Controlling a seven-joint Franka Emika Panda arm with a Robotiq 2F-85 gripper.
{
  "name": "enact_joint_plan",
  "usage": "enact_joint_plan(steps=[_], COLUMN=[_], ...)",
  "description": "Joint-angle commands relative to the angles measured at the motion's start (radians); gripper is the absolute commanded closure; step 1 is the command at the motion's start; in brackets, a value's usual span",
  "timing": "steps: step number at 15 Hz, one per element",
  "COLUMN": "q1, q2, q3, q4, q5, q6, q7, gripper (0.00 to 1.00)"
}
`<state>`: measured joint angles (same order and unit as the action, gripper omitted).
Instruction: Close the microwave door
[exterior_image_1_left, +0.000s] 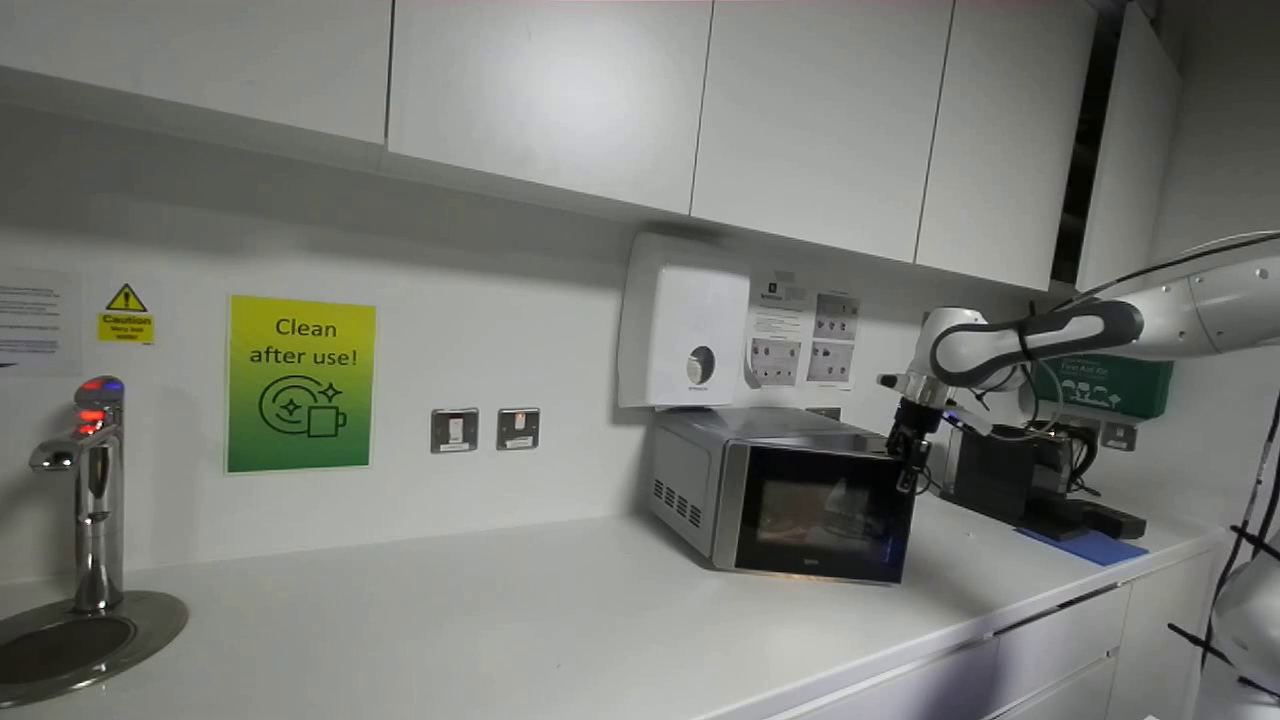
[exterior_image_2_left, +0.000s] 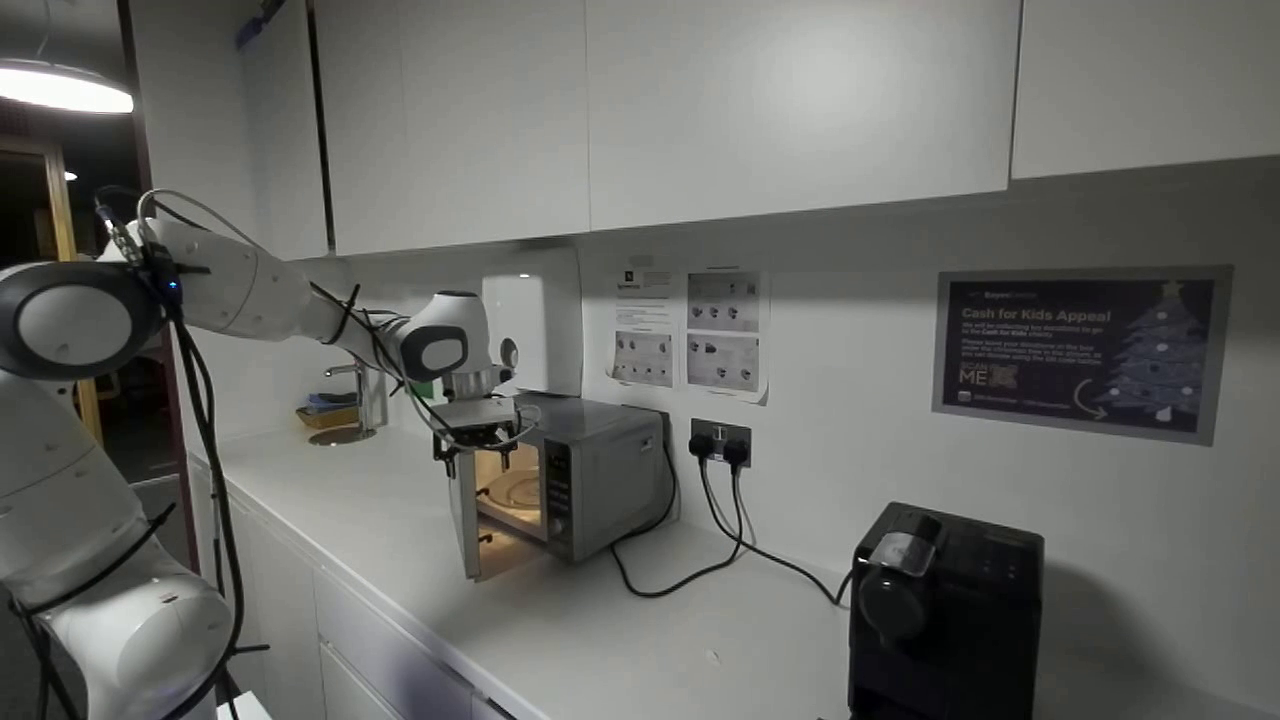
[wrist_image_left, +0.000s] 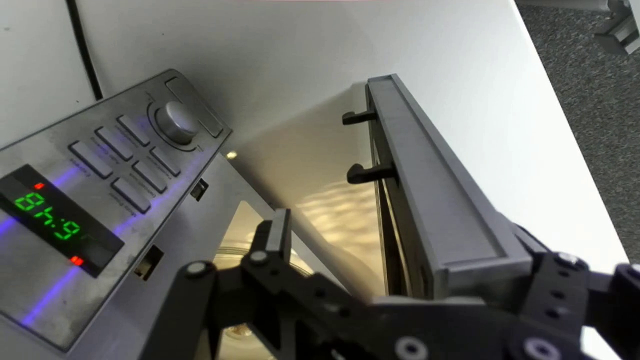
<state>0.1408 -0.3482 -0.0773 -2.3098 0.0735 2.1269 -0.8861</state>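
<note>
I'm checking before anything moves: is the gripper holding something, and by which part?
Nothing is clamped: the open gripper straddles the microwave door near its upper free corner, with a clear gap on the inner side.

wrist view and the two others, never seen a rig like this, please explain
The machine is a white, jointed robot arm ending in a black two-fingered hand. Two pictures come from cameras standing outside the robot; the third from a camera on its wrist, looking past the fingers. On the white countertop stand a silver-grey boxy microwave, lit inside, and a black boxy appliance, probably a coffee machine. The microwave's dark-glass door is partly open. The hand is open, one finger on each side of the door. Nothing looks gripped: a gap shows between one finger and the door; whether the other touches is unclear.
</note>
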Motion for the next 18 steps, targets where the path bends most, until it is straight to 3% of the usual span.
enact_joint_plan(steps=[1, 18], q1=[-0.014, -0.031], q2=[0.01, 0.052], q3=[-0.001, 0.001], q4=[0.013, 0.076], q5=[-0.009, -0.033], q6=[0.028, 0.033], q7=[-0.036, -0.034], gripper=[0.0, 0.0])
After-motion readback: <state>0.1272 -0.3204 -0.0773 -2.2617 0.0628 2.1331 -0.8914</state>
